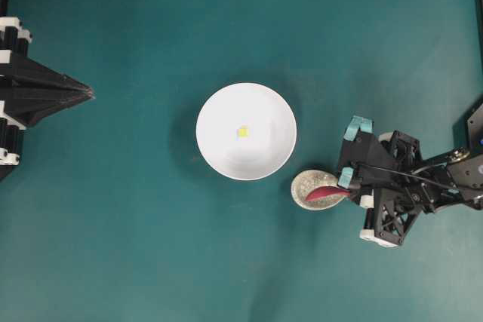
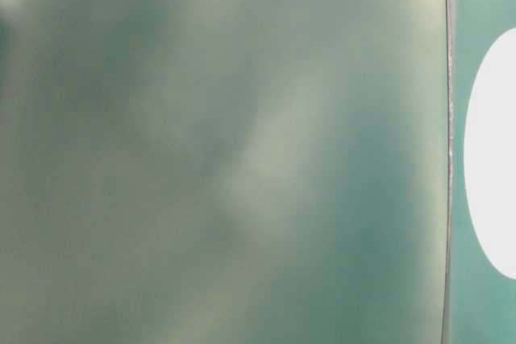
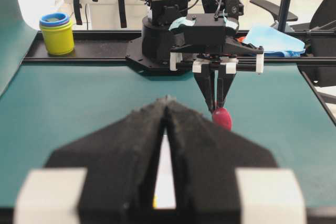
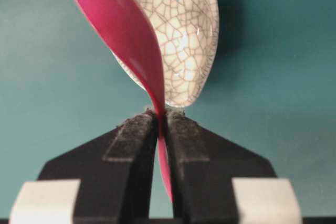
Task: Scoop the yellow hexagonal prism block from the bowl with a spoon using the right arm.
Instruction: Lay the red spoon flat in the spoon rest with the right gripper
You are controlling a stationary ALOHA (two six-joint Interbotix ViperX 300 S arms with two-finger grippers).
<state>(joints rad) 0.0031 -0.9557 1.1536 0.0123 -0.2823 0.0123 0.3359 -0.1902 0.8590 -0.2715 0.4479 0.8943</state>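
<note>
Right tool (image 4: 161, 124) clenched on spoon (image 4: 123, 35) handle, scoop over speckled spoon rest (image 1: 309, 188) (crackle glaze); yellow block (image 1: 242, 132) lying mid white bowl (image 1: 219, 107) on teal tabletop (image 1: 136, 246), just beside rest; left tool (image 3: 167, 109) pinched together, grasping nothing, well apart.

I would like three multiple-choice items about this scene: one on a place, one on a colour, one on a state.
1. Where is the yellow block?
A. inside the white bowl
B. on the spoon
C. on the bare table

2. What colour is the spoon?
A. blue
B. pinkish-red
C. white

3. How is the right hand?
A. wide open
B. shut on nothing
C. shut on the spoon's handle

Answers:
1 A: the overhead view shows it near the bowl's middle.
2 B: the right wrist view shows its glossy scoop.
3 C: the fingers pinch the handle there.
</note>
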